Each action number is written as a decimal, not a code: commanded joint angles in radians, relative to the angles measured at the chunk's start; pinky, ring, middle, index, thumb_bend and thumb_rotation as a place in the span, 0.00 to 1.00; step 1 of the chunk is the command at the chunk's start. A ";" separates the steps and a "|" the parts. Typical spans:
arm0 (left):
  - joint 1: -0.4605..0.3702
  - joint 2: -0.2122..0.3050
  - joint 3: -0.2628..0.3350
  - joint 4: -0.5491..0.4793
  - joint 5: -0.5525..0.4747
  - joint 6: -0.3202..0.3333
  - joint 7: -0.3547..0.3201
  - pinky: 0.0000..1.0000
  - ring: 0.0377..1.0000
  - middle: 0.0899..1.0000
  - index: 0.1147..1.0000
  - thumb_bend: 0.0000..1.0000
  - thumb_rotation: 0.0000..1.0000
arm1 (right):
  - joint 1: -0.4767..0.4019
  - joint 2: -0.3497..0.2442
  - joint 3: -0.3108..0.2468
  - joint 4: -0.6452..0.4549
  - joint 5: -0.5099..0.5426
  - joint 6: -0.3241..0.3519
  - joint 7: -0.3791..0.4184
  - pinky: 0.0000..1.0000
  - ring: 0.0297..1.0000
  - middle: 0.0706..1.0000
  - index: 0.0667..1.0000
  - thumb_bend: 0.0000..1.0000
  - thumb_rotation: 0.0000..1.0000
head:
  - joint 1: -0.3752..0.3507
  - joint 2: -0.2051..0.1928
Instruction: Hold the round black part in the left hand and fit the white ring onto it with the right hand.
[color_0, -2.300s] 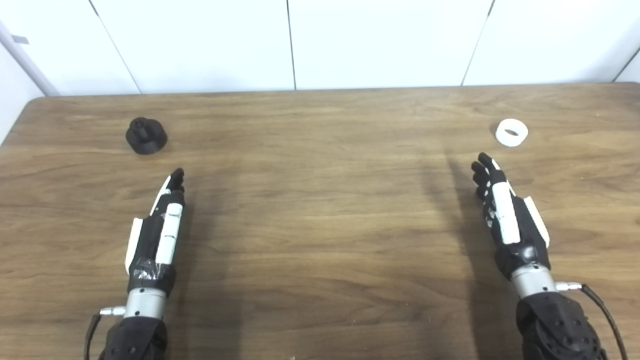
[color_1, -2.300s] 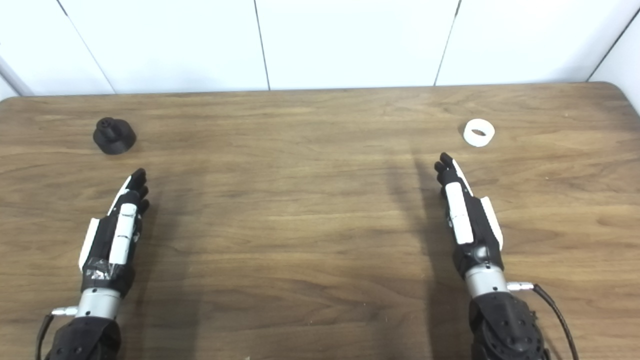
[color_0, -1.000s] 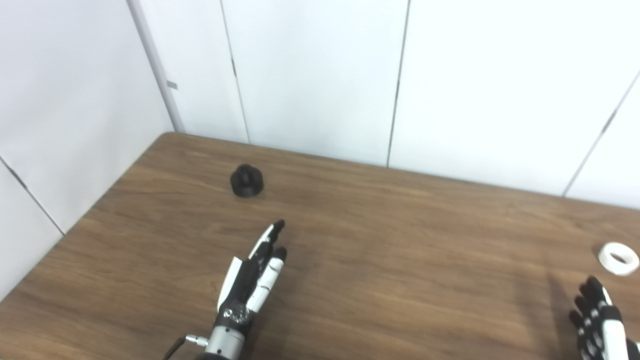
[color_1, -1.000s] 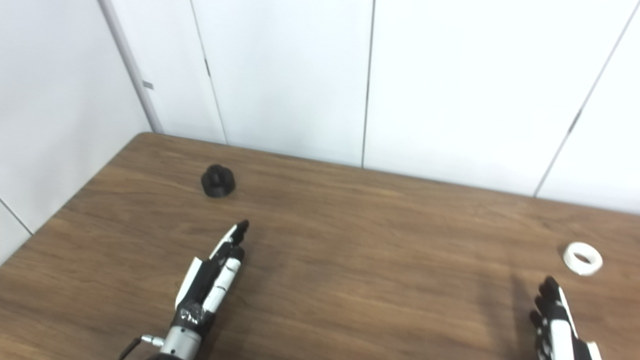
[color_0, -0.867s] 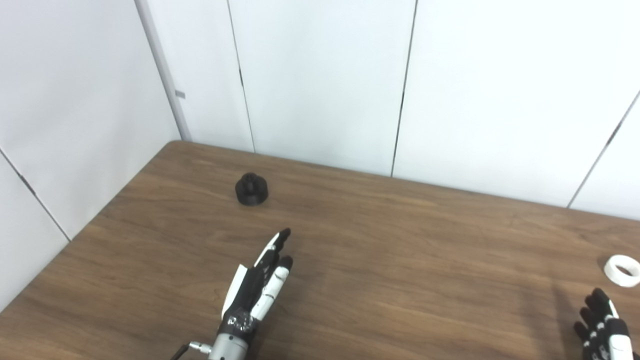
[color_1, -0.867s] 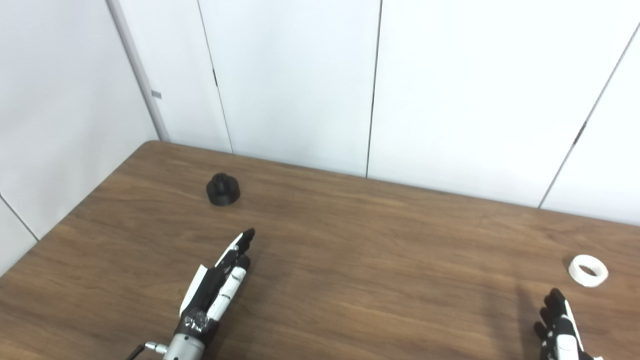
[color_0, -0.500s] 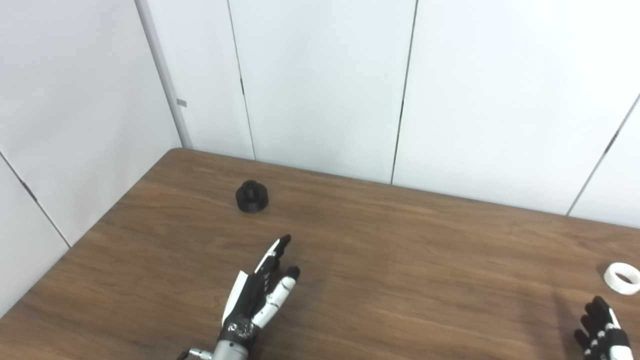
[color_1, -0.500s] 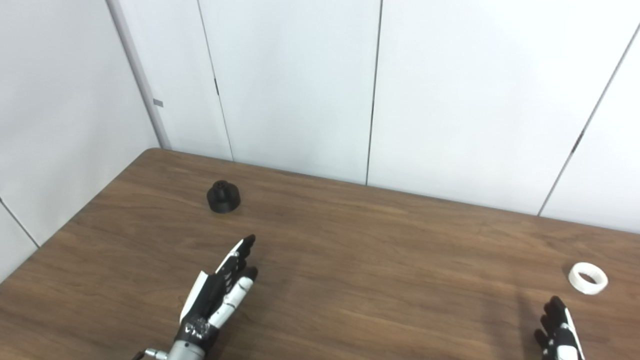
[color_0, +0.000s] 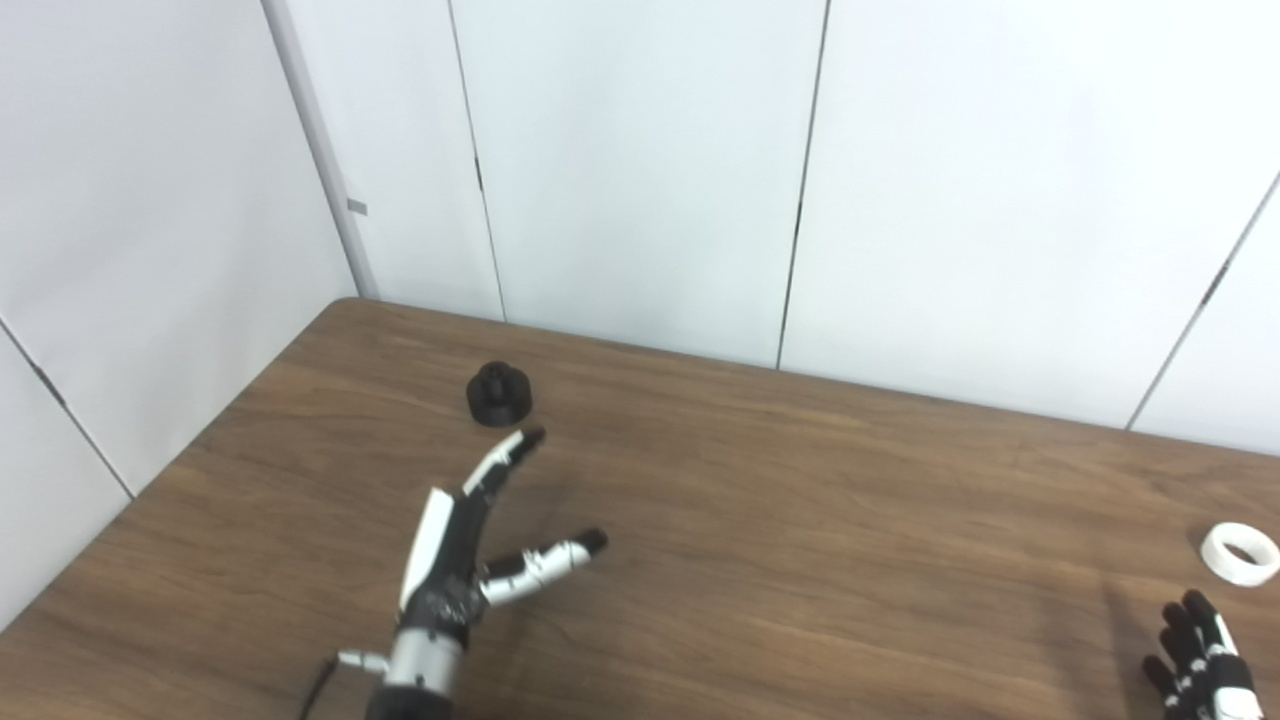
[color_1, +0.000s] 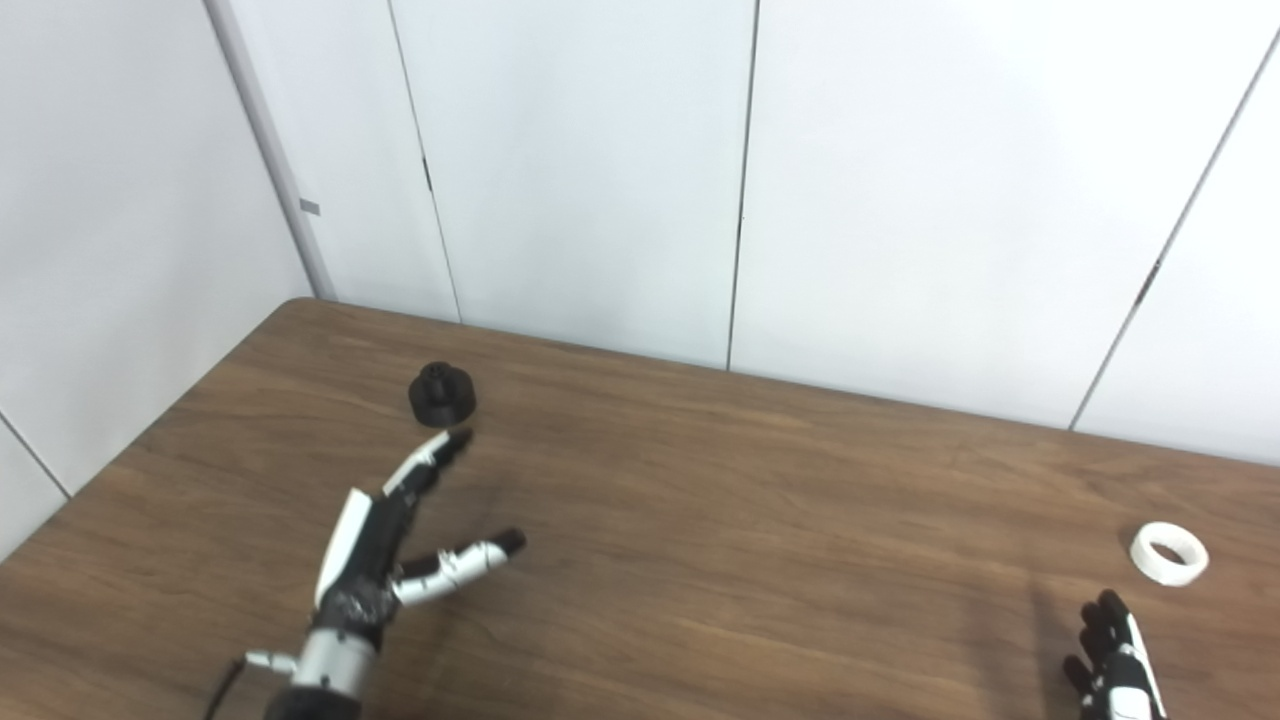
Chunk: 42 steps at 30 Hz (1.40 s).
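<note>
Upright, round black part (color_0: 499, 393) stands, stub pointing up.

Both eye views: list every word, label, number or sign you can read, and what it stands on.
None can be read.
Round black part: no marking visible.
White ring: plain.
Left hand and right hand: no legible lettering.
Small grey tag on the wall: too small to read.
</note>
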 joint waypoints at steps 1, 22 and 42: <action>-0.042 0.031 0.019 -0.029 0.025 0.020 0.008 0.96 0.93 0.90 0.88 0.92 0.29 | -0.008 0.003 0.003 0.012 -0.012 0.011 -0.010 1.00 1.00 0.98 0.99 0.41 1.00 | 0.000 0.001; -0.261 0.229 0.053 0.215 0.089 0.139 -0.004 0.95 0.96 0.92 0.88 0.97 0.37 | -0.004 0.000 0.011 0.000 -0.019 0.008 -0.014 1.00 1.00 0.98 0.99 0.36 1.00 | -0.005 0.008; -0.480 0.363 -0.073 0.594 0.276 0.159 0.066 1.00 1.00 0.97 0.83 1.00 0.41 | 0.006 0.007 0.014 -0.021 -0.033 0.021 -0.022 1.00 1.00 0.98 1.00 0.32 1.00 | -0.010 0.012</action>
